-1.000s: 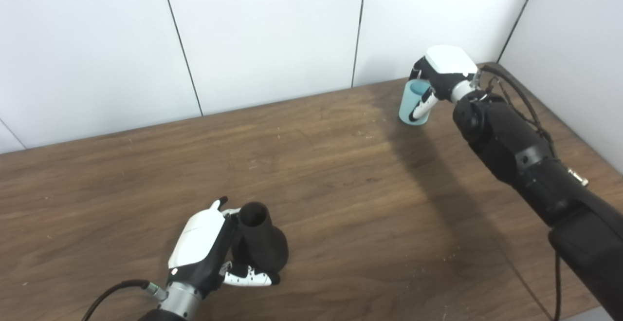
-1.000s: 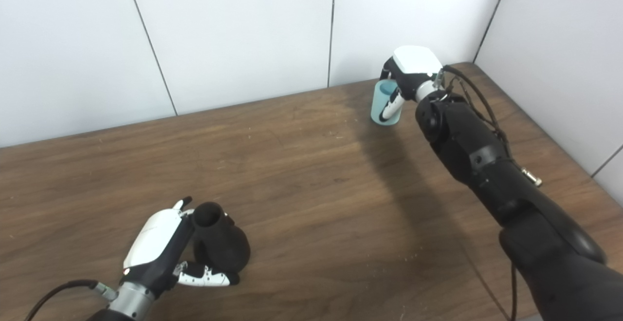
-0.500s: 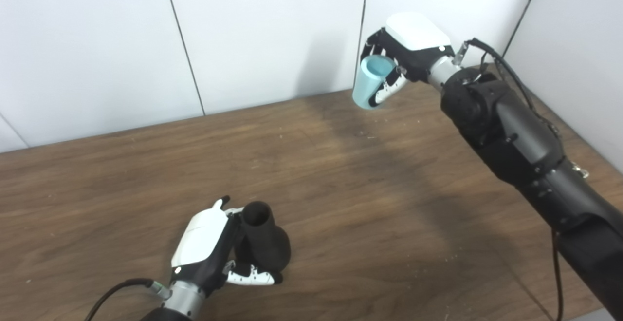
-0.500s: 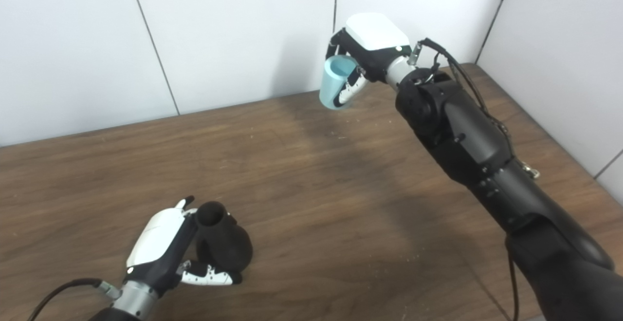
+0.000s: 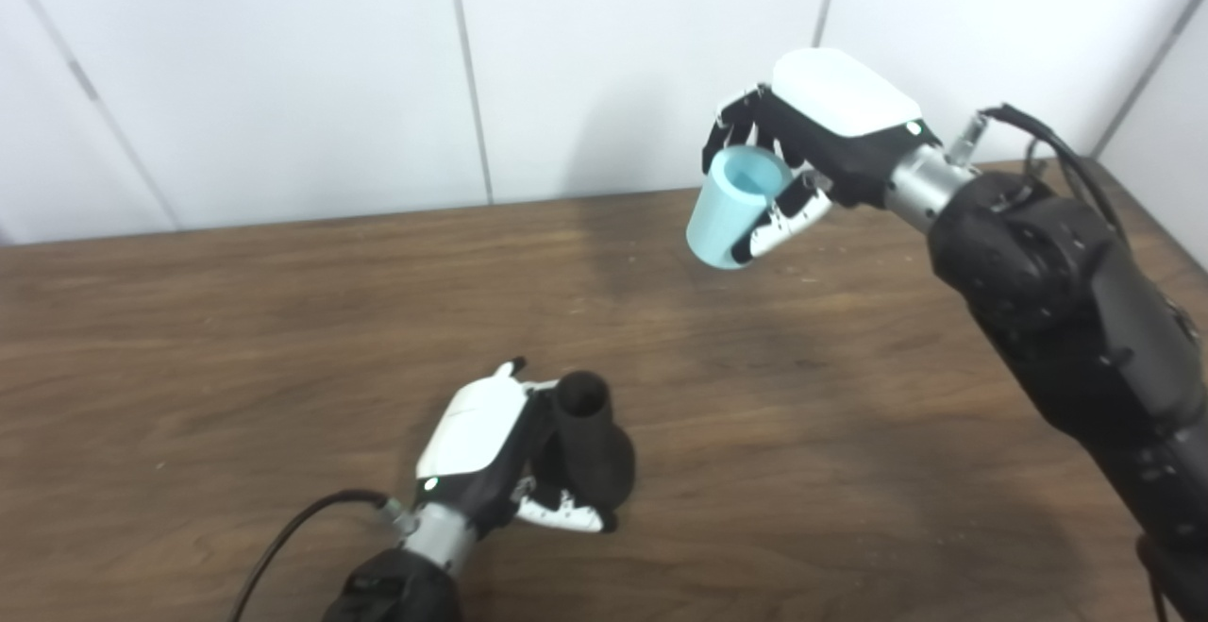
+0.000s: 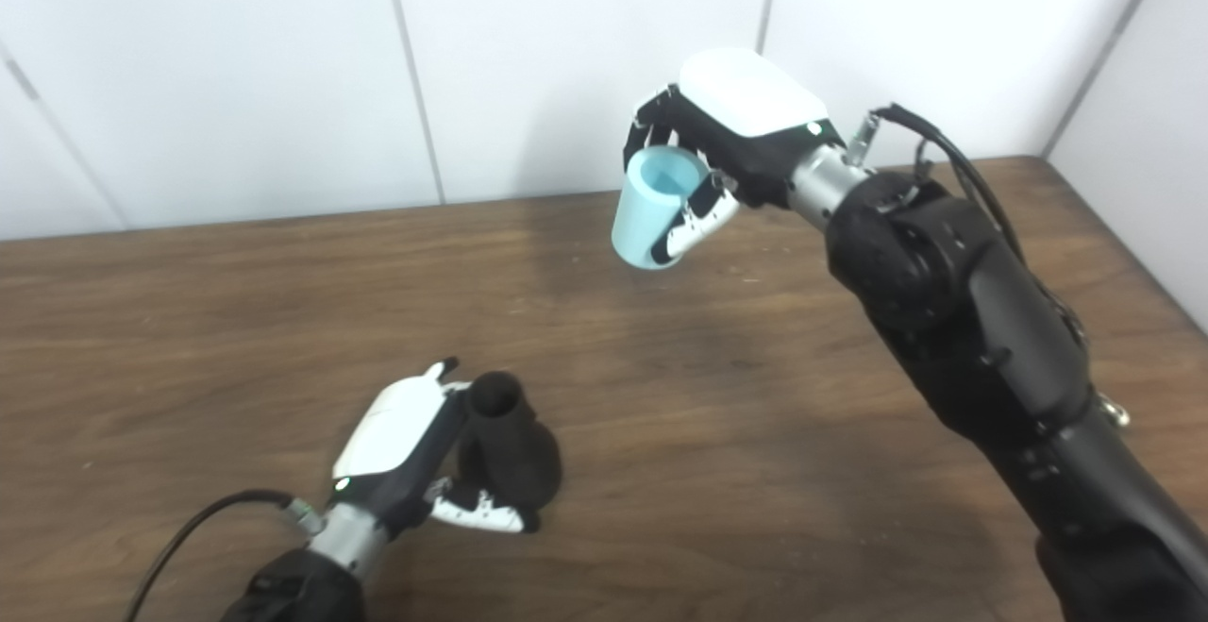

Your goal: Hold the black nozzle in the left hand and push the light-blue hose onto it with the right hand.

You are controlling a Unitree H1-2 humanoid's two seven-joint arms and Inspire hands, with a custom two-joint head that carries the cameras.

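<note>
Nozzle stands on the table, gripped by the left hand; the right hand clutches the hose above, ready to push it on.

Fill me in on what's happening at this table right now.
The left hand grips the black flared nozzle, which stands on the brown wooden table with its opening upward. The right hand holds the short light-blue hose in the air near the back wall, well apart from the nozzle. They are not yet joined.

Each robot hand is white-backed with black-and-white fingers, black cabled arms.
</note>
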